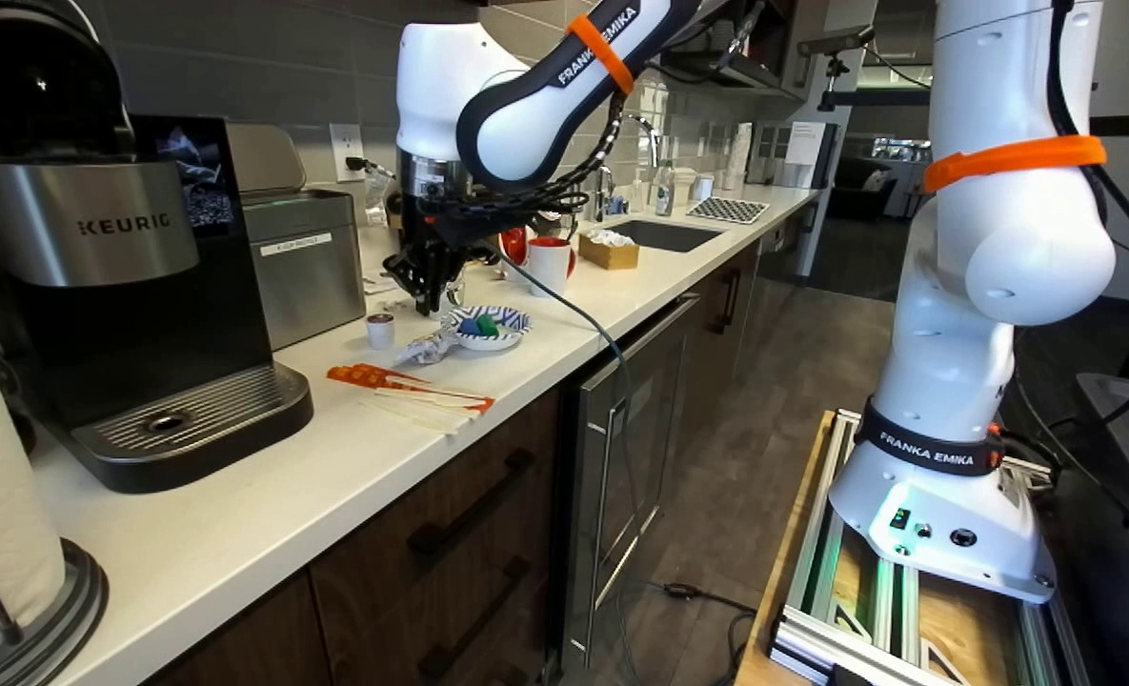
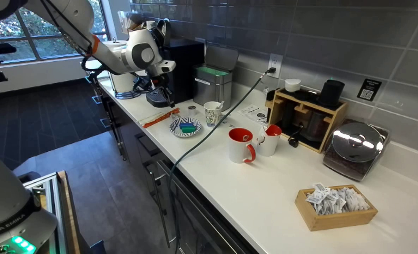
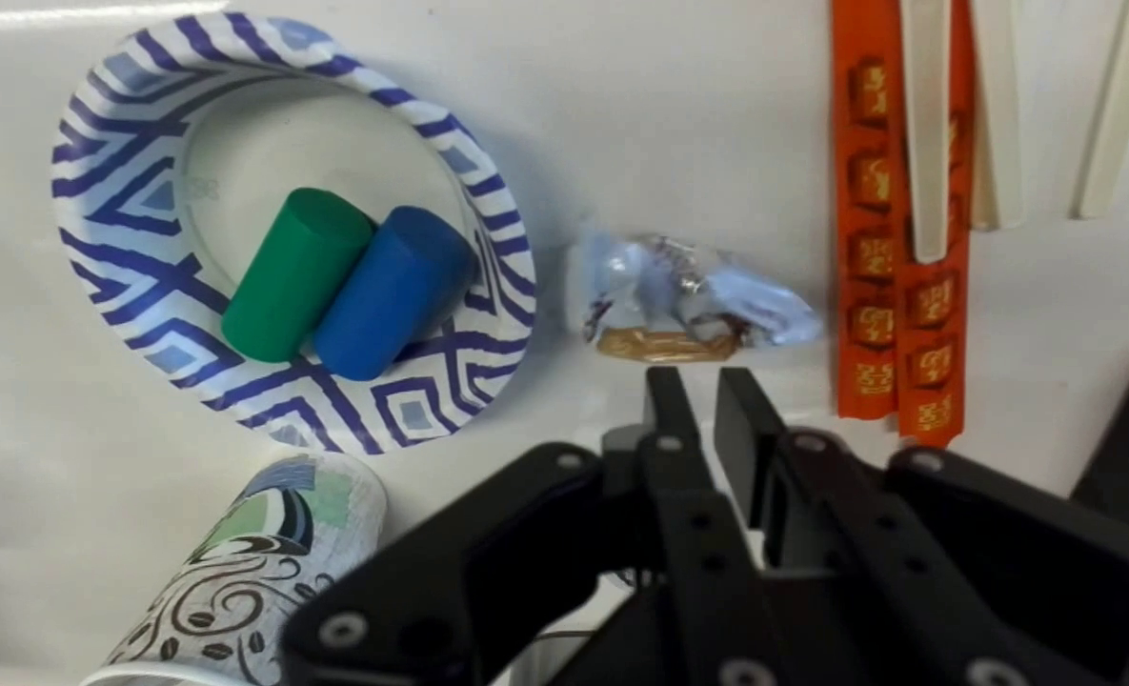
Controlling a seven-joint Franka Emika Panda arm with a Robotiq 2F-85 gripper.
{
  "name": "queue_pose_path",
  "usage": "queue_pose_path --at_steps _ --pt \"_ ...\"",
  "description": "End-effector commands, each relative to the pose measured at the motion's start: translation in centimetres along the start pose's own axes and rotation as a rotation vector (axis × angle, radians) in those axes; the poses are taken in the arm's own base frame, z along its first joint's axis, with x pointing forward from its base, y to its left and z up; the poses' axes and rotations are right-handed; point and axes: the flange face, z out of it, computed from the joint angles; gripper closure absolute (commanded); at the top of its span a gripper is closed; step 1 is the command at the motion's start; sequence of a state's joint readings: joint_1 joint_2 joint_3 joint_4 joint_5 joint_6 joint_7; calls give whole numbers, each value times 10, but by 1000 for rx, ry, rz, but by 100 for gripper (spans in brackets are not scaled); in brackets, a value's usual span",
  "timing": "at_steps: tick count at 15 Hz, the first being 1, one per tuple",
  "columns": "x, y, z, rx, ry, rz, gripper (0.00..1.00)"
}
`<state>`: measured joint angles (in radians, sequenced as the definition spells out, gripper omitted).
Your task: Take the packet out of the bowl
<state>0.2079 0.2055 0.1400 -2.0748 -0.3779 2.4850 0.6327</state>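
Your pincer [image 3: 700,386] hung above the pale kitchen surface [image 2: 212,176], pointing down, its fingers [image 3: 669,410] parted by a narrow gap with nothing between them, so it held nothing. In the wrist view, the packet [image 3: 697,295], a crinkled clear wrapper with something light brown along one edge, lay on the surface just beyond the fingers. It was outside the bowl [image 3: 335,143], near the rim, with a thin strip of surface between the two.

The bowl was round and shallow, white with blue geometric lines. Inside it, a green cylinder [image 3: 297,276] and a blue cylinder [image 3: 397,295] lay side by side. On the packet's other side were orange-red strips [image 3: 869,257] with pale stirrers [image 3: 926,124], one lying on top of them. A patterned paper cup [image 3: 240,581] stood close to the bowl. In an exterior view, a black coffee machine [image 1: 145,353] stood nearby, with a small pod [image 1: 380,331] between it and the bowl.

With the packet lying outside the bowl, the task's aim seemed met, and you were probably at the last step, clearing the pincer away. The next move seemed to call for lifting straight up, slowly and without squeezing, since a light wrapper could catch on a finger and be dragged. No fresh grasp appeared necessary, and the two cylinders looked best left where they lay.
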Motion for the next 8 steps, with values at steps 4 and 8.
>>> queue_pose_path --at_steps 4,8 --pt "-11 24 -19 61 -82 -7 29" --pt "-31 60 -64 172 -171 -59 0"
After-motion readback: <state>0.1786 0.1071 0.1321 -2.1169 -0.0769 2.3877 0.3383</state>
